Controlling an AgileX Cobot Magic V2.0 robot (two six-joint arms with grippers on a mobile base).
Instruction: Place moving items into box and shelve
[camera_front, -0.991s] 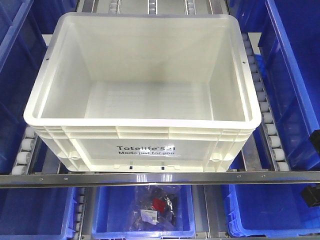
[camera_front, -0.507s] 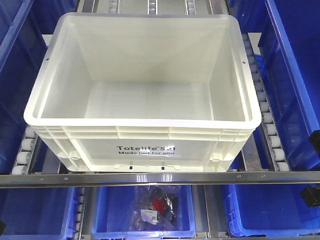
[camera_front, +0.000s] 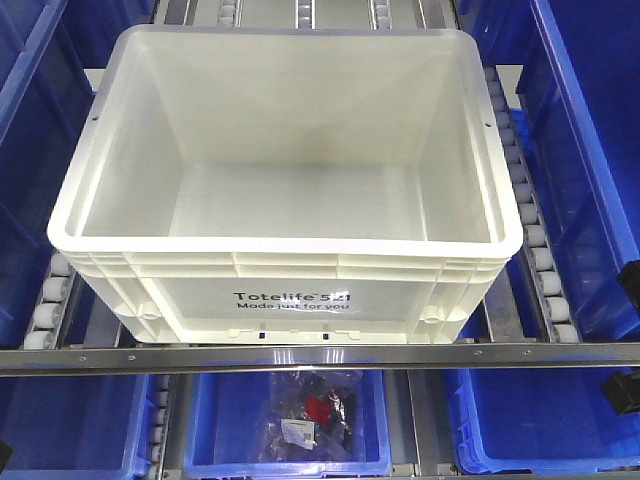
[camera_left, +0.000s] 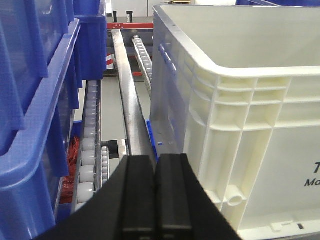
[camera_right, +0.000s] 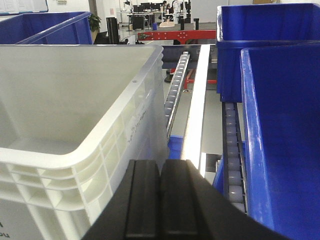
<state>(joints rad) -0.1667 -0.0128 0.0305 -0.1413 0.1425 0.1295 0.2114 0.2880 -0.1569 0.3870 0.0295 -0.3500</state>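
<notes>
Box (camera_front: 285, 262): white crate, empty, seated on the roller shelf (camera_front: 540, 262) between blue bins (camera_front: 590, 150). Left gripper (camera_left: 155, 195) and right gripper (camera_right: 161, 200): fingers clenched together, nothing grasped, flanking the near corners. Both sides are best engaged evenly.

Blue bins (camera_front: 590, 150) flank the box (camera_front: 285, 245), leaving narrow roller gaps.

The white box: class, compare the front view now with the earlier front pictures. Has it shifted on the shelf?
No. The white box sits in the same place against the metal front rail, its printed side just above it as before.
</notes>
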